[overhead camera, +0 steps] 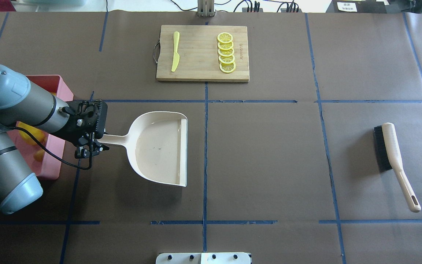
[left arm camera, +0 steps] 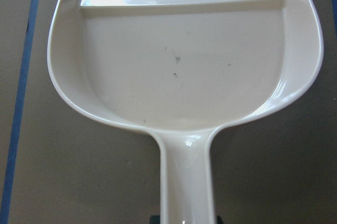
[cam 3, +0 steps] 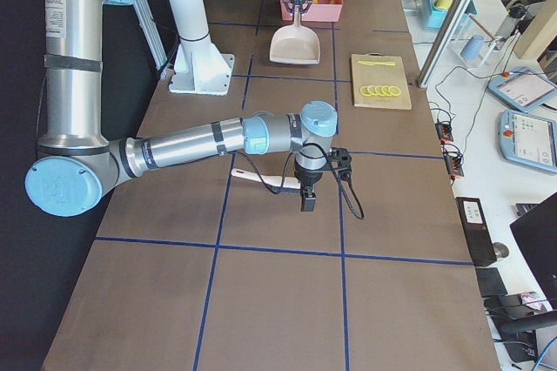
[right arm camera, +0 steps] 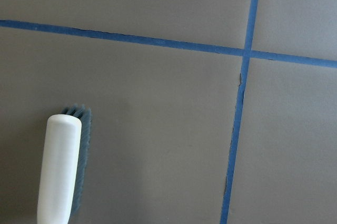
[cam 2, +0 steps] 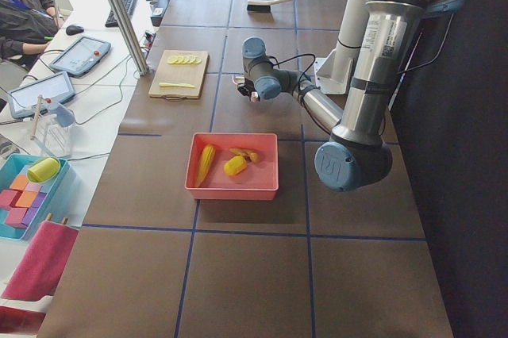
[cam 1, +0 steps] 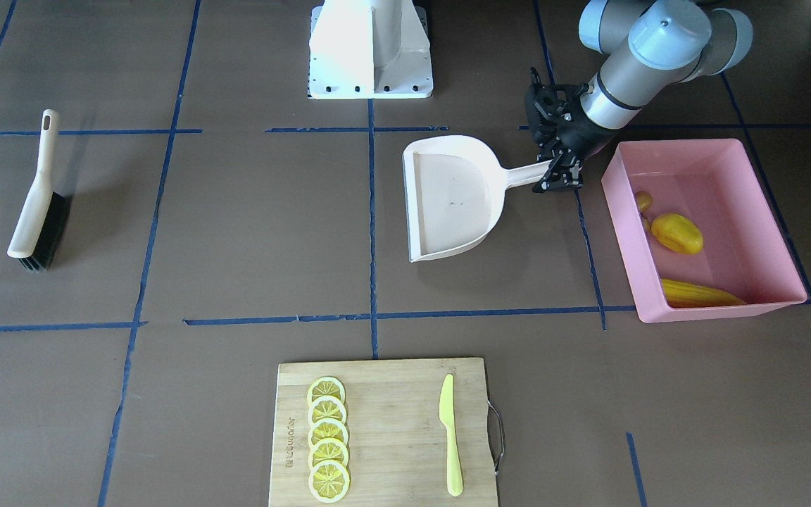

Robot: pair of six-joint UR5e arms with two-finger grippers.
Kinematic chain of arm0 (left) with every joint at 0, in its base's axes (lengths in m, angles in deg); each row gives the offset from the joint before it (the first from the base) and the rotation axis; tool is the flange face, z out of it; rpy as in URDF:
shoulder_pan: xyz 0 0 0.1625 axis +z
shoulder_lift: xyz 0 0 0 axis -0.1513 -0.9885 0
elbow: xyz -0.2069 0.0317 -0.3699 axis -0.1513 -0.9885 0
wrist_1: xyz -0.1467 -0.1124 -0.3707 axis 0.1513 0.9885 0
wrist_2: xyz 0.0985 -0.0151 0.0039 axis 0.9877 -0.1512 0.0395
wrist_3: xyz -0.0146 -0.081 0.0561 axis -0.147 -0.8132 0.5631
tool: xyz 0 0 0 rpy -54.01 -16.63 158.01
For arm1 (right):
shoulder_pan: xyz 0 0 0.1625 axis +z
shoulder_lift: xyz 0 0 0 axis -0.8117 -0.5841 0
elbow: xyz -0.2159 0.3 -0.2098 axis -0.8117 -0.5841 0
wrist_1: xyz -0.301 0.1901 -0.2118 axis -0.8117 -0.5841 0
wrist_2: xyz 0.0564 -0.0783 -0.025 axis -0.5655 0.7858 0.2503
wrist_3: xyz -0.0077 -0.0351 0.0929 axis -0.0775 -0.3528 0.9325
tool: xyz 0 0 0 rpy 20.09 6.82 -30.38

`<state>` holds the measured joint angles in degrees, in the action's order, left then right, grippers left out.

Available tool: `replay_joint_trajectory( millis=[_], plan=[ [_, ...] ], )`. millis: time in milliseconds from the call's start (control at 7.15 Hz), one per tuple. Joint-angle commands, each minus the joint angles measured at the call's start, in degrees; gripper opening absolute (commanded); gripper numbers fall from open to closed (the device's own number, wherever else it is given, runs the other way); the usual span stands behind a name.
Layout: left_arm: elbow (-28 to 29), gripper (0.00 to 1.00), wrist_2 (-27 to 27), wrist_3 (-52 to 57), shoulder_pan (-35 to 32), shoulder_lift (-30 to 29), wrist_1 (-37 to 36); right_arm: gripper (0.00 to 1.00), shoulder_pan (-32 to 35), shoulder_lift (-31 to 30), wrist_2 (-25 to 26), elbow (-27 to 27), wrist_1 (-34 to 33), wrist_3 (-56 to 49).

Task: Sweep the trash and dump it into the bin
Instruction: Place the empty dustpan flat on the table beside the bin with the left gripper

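Note:
The pink bin [cam 1: 622,225] stands on the table at my left side. The corn cob [cam 1: 701,294], the yellow potato lump [cam 1: 676,234] and the ginger root [cam 1: 643,203] lie inside it. The cream dustpan [cam 1: 451,197] is held above the table, empty, beside the bin. My left gripper [cam 1: 559,184] is shut on the end of its handle [overhead camera: 114,139], and the pan fills the left wrist view [left arm camera: 184,61]. My right gripper [cam 3: 307,201] shows only in the exterior right view, above the brush [right arm camera: 60,166]. I cannot tell if it is open or shut.
The brush [overhead camera: 392,154] lies on its own at my right side. A wooden cutting board [overhead camera: 200,69] with lemon slices [overhead camera: 226,52] and a yellow-green knife [overhead camera: 175,51] sits at the far middle edge. The robot's base [cam 1: 370,49] stands at the near edge.

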<state>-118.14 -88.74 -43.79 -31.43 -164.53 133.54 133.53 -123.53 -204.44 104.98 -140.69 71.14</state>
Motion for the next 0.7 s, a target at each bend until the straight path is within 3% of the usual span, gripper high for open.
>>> replay_joint_trajectory(
  millis=[0,420,560],
  plan=[
    [4.0,0.00,0.0,-1.3,2.3,-2.0,5.6,1.00,0.1,0.0,0.1,-0.3,0.0,0.1],
    [7.1,0.07,0.1,-1.4,2.6,-2.6,7.7,1.00,0.2,0.0,0.2,-0.4,0.0,0.2],
    [7.1,0.31,0.1,-1.5,2.6,-2.5,7.5,1.00,0.1,0.1,0.1,-0.4,0.0,0.3]
  ],
)
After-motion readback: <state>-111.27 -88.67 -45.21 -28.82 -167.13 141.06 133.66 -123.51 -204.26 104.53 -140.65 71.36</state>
